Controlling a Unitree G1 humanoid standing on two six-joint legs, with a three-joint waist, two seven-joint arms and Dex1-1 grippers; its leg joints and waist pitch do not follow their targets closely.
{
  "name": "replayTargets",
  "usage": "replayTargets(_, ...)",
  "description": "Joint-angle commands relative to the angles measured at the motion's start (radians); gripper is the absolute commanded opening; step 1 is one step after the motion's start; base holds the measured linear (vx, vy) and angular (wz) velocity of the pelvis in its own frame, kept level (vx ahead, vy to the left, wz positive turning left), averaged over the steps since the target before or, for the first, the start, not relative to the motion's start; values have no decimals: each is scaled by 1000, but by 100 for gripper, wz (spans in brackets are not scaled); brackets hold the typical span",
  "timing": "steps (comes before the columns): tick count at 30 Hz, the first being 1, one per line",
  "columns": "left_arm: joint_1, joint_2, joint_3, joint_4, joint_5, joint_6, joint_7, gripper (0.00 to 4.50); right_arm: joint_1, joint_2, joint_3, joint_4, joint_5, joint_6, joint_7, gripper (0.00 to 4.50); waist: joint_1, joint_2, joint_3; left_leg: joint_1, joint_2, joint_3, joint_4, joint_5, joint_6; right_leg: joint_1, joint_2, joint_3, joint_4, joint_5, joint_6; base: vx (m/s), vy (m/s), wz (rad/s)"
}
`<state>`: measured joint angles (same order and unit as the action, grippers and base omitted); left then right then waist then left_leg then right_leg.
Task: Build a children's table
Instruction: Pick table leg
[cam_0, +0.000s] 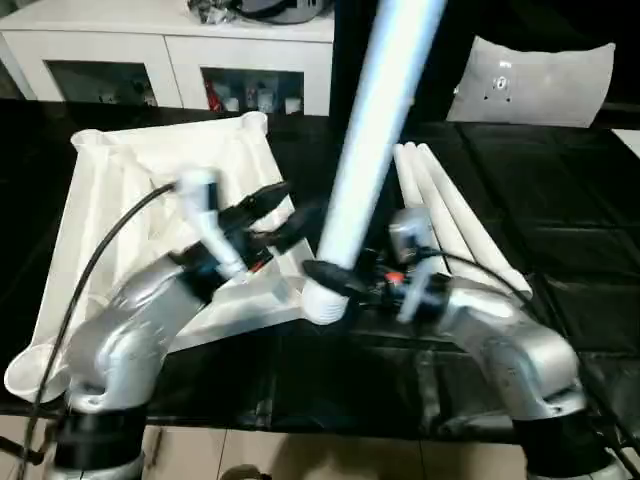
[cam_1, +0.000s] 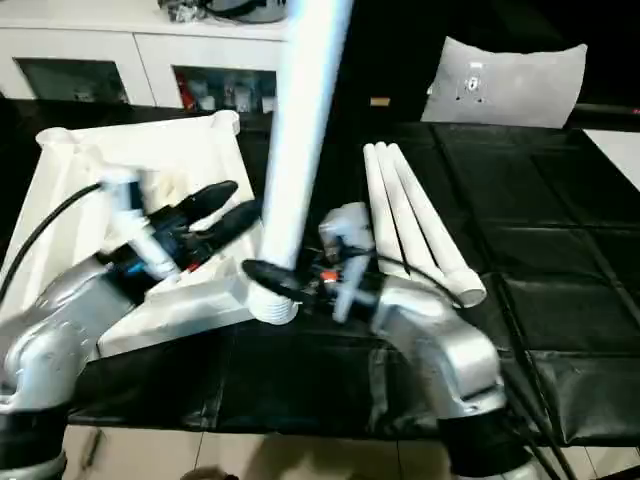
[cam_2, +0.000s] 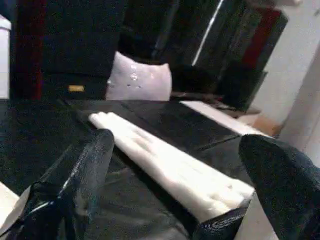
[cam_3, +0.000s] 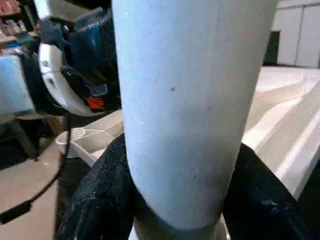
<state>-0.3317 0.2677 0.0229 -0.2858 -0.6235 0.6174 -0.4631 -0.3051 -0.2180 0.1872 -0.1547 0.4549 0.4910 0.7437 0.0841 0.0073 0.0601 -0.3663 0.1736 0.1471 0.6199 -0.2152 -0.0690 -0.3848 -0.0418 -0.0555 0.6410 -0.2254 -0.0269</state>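
Right hand (cam_0: 322, 275) clamps a long round tapered white plastic leg (cam_0: 372, 150) near its wide base, black fingers on both sides; the leg stands tilted, its upper end cut off by the head view's top edge. The base sits at the near corner of the white plastic rectangular table top (cam_0: 130, 190), which lies ribbed underside up on the black-covered table (cam_0: 560, 200); whether the base is in the corner socket is hidden by the hand and leg. Left hand (cam_0: 275, 215) is released, fingers spread wide, holding nothing, over the top just beside the leg. Three more white tapered legs (cam_1: 410, 215) lie side by side on the black cover, to the right of the top. Behind: a white shelved cabinet (cam_0: 180, 50), shelf contents too blurred to make out, and a grey-white cushion-like panel (cam_0: 535, 80).
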Motion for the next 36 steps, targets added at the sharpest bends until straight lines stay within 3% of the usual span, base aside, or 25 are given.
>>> replayTargets(1, -21, 3, -57, -56, 4, 31, -6, 450, -5, 4, 15, 9, -33, -28, -15, 189, -6, 9, -60, 1, 50, -11, -76, -69, -12, 52, -89, 60, -79, -68, -159, 0, 0, 0)
replayTargets(6, -13, 32, -124, -120, 48, 40, -25, 450, -13, 7, 9, 39, -60, -46, -45, 189, -7, 12, -56, 3, 50, -12, -80, -115, -13, 49, -89, 60, -87, -136, -153, 0, 0, 0)
replayTargets(8, -12, 49, -163, -133, 101, 39, -4, 450, -17, 9, 9, 49, -72, -56, -55, 189, -7, 21, -55, 4, 51, -15, -81, -123, -19, 48, -88, 60, -86, -138, -153, 0, 0, 0)
replayTargets(10, -13, 51, -169, -133, 110, 44, 6, 450, -16, 12, 10, 50, -75, -60, -58, 189, -9, 17, -54, 3, 48, -13, -81, -130, -19, 48, -86, 60, -88, -143, -150, 0, 0, 0)
replayTargets(12, -20, 42, -159, -117, 141, 35, 39, 450, -12, 22, 7, 49, -80, -69, -68, 189, -8, 22, -55, 2, 49, -14, -79, -119, -20, 49, -88, 60, -86, -126, -155, 0, 0, 0)
replayTargets(19, 15, 79, -61, -67, 154, -32, 20, 450, 10, 39, -40, 19, -62, -28, -139, 189, -12, 22, -52, -1, 45, -15, -80, -111, -16, 50, -86, 59, -84, -104, -160, 0, 0, 0)
replayTargets(22, 57, 131, -52, -49, 170, -62, -34, 450, 19, 40, -55, 5, -63, -11, -167, 189, -18, 29, -50, 2, 46, -17, -83, -125, -20, 47, -87, 59, -88, -128, -156, 0, 0, 0)
replayTargets(23, 109, 200, -68, -29, 203, -103, -110, 450, 29, 37, -65, -15, -65, 33, -202, 189, -22, 29, -48, 1, 45, -18, -86, -132, -16, 46, -85, 59, -90, -136, -151, 0, 0, 0)
replayTargets(24, 121, 216, -71, -25, 211, -113, -128, 450, 32, 36, -68, -20, -66, 43, -210, 189, -24, 26, -48, -1, 43, -18, -87, -128, -13, 49, -84, 59, -90, -140, -144, 0, 0, 0)
replayTargets(26, 170, 267, -81, -14, 196, -116, -218, 421, 40, 34, -74, -31, -73, 62, -234, 189, -30, 32, -49, 5, 45, -16, -89, -130, -20, 43, -84, 59, -88, -143, -144, 0, 0, 0)
replayTargets(31, 235, 405, -182, 78, 277, -190, -364, 395, 61, -4, -37, -38, -131, 43, -232, 189, -28, 35, -46, 10, 47, -14, -93, -166, -26, 39, -86, 63, -89, -139, -153, 0, 0, 0)
replayTargets(35, 246, 427, -203, 127, 305, -215, -389, 351, 67, 4, -44, -34, -147, 33, -263, 189, -28, 39, -47, 12, 50, -14, -94, -159, -33, 40, -88, 63, -84, -105, -168, 0, 0, 0)
replayTargets(36, 239, 419, -203, 164, 326, -259, -385, 351, 66, 3, -42, -30, -157, 25, -271, 189, -29, 35, -48, 10, 49, -14, -94, -158, -32, 42, -88, 63, -85, -103, -169, 0, 0, 0)
